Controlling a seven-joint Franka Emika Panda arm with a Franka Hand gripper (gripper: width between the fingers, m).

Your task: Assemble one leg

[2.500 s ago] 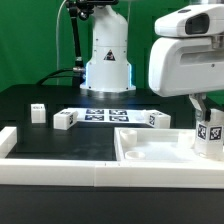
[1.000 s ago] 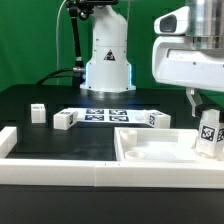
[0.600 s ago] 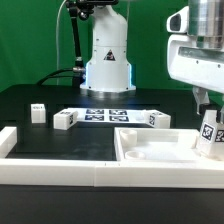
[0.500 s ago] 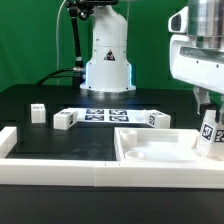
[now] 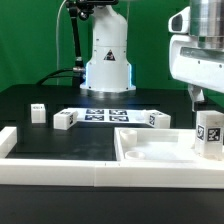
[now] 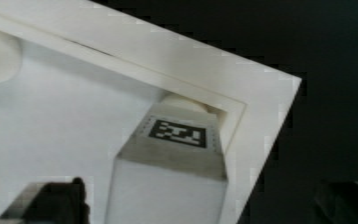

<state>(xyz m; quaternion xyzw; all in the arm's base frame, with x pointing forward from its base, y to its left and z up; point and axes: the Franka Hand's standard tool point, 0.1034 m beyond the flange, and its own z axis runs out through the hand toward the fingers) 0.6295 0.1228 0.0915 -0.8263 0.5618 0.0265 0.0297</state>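
Note:
The leg (image 5: pixel 208 135) is a small white post with a black-and-white tag. It stands upright in the near right corner of the large white panel (image 5: pixel 150 150), at the exterior view's right. My gripper (image 5: pixel 200 100) hangs just above it, open, with its fingers apart from the leg. In the wrist view the leg (image 6: pixel 172 165) stands in the panel's corner recess (image 6: pixel 247 95). It lies between the two dark fingertips (image 6: pixel 51 200) of my gripper (image 6: pixel 197 208), with gaps on both sides.
Three more small white legs lie on the black table: one (image 5: pixel 38 113) at the exterior view's left, one (image 5: pixel 65 120) beside the marker board (image 5: pixel 105 115), one (image 5: pixel 153 119) at its right end. A white rail (image 5: pixel 60 172) runs along the front. The arm's base (image 5: pixel 108 60) stands behind.
The leg was tilted between the fingers; now it stands upright in the panel's corner. The gripper has let go of it.

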